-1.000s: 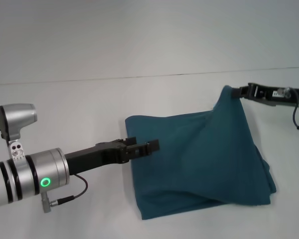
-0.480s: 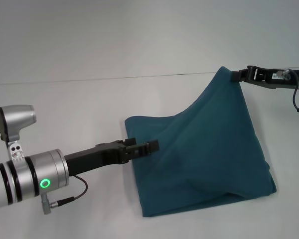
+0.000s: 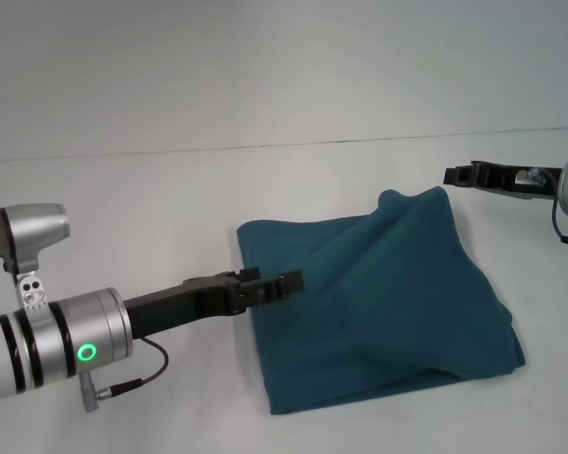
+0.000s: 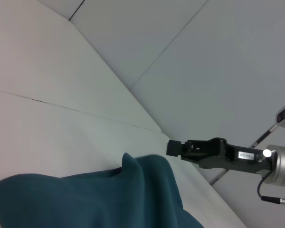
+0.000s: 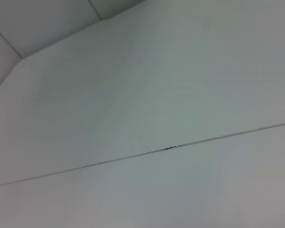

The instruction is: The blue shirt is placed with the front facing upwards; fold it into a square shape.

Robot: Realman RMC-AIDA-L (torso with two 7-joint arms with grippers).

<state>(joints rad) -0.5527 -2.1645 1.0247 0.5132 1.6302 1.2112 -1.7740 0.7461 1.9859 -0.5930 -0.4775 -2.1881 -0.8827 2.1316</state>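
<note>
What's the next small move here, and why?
Probably draw the right end effector back and up, away from the shirt: it hangs clear of the cloth, whose far corner stands in a loose peak near it. The left end effector sits over the shirt's left edge, open and not holding that side.

A bare lab-like test room: a plain white table (image 3: 265,113) stands before blank pale wall panels (image 4: 218,52).

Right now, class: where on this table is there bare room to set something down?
Free: the table left of the shirt and behind it. Crowded: the left gripper over the shirt's left edge; the right gripper past its far corner.
</note>
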